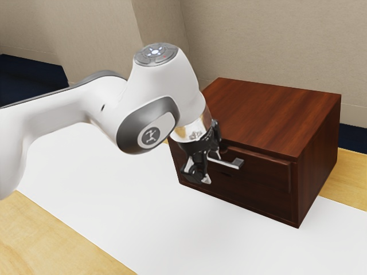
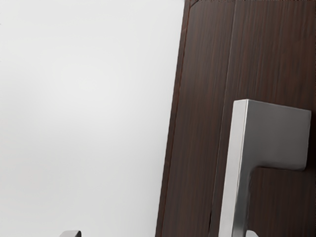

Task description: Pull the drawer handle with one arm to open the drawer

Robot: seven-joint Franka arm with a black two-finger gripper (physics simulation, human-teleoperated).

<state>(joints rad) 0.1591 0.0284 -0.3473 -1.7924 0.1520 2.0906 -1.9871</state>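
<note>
One drawer handle (image 1: 229, 163) – a squared silver bar – is standing off the dark drawer (image 1: 261, 175) in the front of the wooden cabinet (image 1: 269, 112). From my wrist the handle (image 2: 237, 173) is looming close, its bar crossing the drawer (image 2: 276, 59) front.

I am holding my gripper (image 1: 199, 172) at the end of the bar nearer the exterior view's left, with my fingers spread wide. At my wrist one fingertip (image 2: 70, 233) is peeking in over the white surface, well apart from the bar. The bar is lying between my fingers without being pinched from both sides. Whether the drawer is sitting flush or slightly out, I cannot tell – its inside is hidden from me.

My white arm (image 1: 86, 114) is reaching in from the exterior view's left. The cabinet is resting on a broad white table (image 1: 114, 200) top, which is showing plain beside the cabinet from my wrist too (image 2: 84, 108). Light wooden strips (image 1: 51, 240) are bordering the white along the near edge and past the cabinet at the exterior view's right. Beige walls (image 1: 275, 34) are rising behind, and a dark blue floor (image 1: 28, 74) is showing at the upper left.
</note>
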